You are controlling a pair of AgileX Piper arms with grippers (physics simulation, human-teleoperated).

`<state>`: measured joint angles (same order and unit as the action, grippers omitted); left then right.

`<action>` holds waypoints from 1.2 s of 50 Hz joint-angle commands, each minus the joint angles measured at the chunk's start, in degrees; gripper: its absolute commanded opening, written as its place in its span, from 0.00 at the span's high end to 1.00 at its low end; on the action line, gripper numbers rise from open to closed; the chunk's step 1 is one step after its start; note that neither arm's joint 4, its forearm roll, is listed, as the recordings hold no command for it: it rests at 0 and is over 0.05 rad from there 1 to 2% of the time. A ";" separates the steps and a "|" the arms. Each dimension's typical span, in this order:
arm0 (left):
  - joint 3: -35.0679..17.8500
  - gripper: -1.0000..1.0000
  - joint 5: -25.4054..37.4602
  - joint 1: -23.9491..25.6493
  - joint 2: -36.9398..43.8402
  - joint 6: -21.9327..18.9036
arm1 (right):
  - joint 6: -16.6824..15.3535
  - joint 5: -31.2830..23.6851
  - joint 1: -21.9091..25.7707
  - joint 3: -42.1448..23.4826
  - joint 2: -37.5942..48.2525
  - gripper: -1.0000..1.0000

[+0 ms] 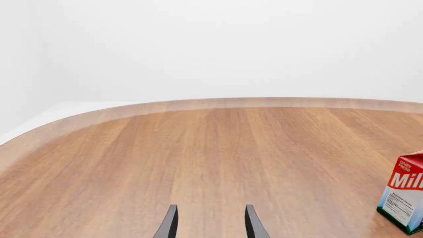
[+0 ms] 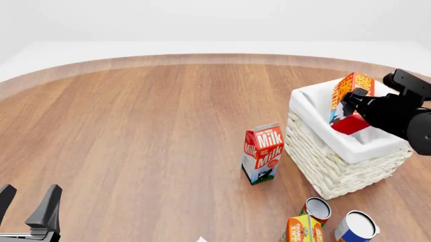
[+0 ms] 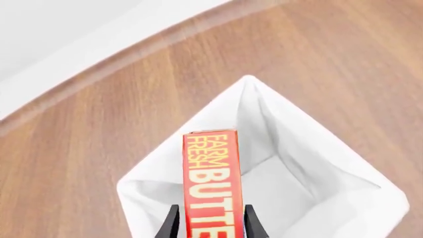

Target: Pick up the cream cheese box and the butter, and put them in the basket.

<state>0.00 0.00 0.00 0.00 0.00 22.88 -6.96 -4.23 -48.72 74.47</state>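
Butter carton held over basket, right arm.

Right gripper fingers clenched on the butter, which juts beyond the fingertips above the basket lining. Judged light, stiff cardboard with slick faces; pinching the long flat sides suits it. Carton's near end cut off; cream cheese box not made out. Left gripper fingers spread, nothing between, over bare counter.
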 commanded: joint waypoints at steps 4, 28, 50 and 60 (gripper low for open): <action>0.00 0.00 0.00 0.00 0.00 0.00 | -0.02 0.34 0.75 -0.88 -0.51 0.00; 0.00 0.00 0.00 0.00 0.00 0.00 | -0.65 -1.68 1.46 -1.73 -2.20 0.00; 0.00 0.00 0.00 0.00 0.00 0.00 | -2.66 -9.03 5.38 -5.16 -8.42 0.00; 0.00 0.00 0.00 0.00 0.00 0.00 | -3.67 -14.60 7.92 -7.88 -12.38 0.00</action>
<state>0.00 0.00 0.00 0.00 0.00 20.09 -17.04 1.65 -54.31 65.30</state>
